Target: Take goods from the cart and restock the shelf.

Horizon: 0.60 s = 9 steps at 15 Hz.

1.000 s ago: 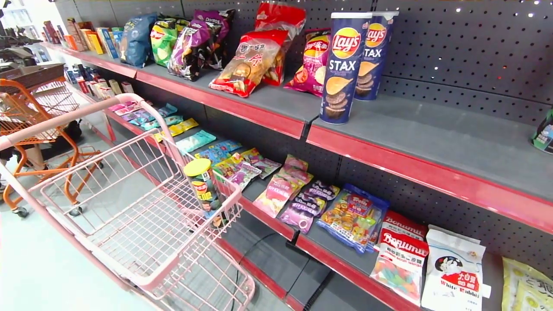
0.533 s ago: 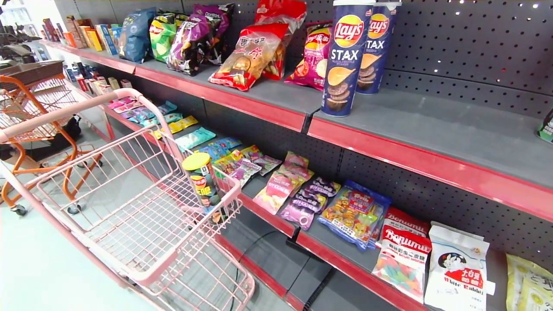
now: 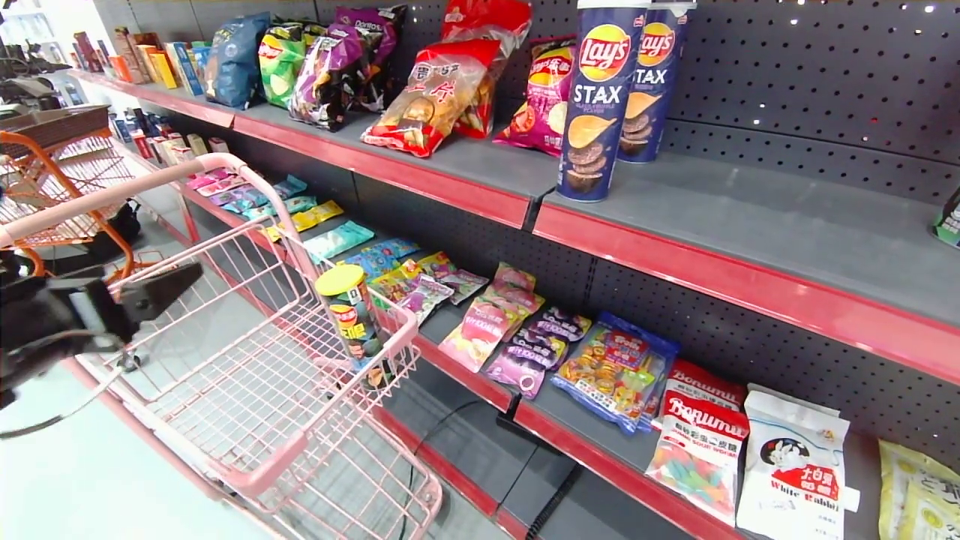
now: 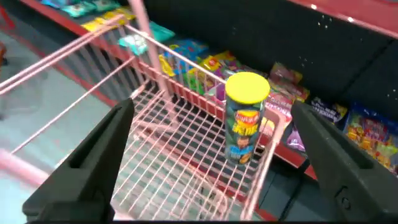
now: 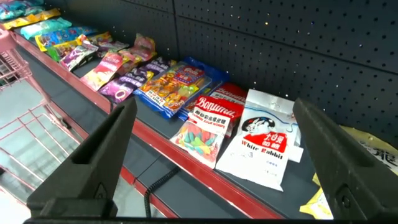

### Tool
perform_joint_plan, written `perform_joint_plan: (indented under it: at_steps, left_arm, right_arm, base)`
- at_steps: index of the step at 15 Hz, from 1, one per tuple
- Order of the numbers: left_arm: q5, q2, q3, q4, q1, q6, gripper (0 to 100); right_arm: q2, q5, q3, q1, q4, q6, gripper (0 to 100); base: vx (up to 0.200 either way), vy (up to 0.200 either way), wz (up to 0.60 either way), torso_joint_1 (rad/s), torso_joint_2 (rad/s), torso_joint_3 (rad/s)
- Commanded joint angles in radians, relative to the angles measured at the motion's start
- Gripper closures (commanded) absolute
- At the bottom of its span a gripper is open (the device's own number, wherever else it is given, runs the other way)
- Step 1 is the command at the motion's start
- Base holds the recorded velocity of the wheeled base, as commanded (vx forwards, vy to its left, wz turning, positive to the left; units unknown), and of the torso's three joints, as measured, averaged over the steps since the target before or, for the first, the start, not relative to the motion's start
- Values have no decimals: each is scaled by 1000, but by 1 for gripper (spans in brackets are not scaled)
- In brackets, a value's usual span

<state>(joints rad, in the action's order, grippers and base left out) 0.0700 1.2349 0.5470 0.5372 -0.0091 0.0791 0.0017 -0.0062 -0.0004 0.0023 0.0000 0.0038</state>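
Looking down from the head view, a tall round chip can with a yellow lid (image 3: 352, 315) stands up straight in the pink wire shopping cart (image 3: 259, 471). It is in the cart's corner next to the grey shelf with red edges (image 3: 750, 225). The black left gripper (image 3: 161, 286) hangs over the other side of the cart, well apart from the can. On the top board of the shelf stand two tall dark blue chip cans (image 3: 600, 97), one just behind the other, with puffy snack bags beside them. On the lower board lie flat candy bags in a row, and a white candy bag (image 3: 795, 472) sits near the right end. An orange wire cart (image 3: 45, 180) is parked behind the pink one.

From the left wrist view, the left gripper's two fingers (image 4: 93, 162) are spread wide and hold nothing. The can with the yellow lid shows between them, farther off, inside the pink cart.

From the right wrist view, the black right gripper (image 5: 214, 106) is also spread wide and holds nothing. Past it lie the white candy bag and a red candy bag (image 5: 205, 124), side by side on the lower board.
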Motion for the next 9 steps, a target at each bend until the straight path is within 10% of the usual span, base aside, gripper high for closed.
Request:
perform_joint_plan:
  at_steps: [1,9]
  left_arm:
    - [97,503,37,306,-12,-24,0]
    - [136,791,142,498,-132,-39,0]
  right_arm:
    - [1,0,0,1,0,-2,0]
    - [1,2,-1,1,0,-7,0]
  base:
    - [0,0,0,0,0,0]
    - [0,0,0,0,0,0]
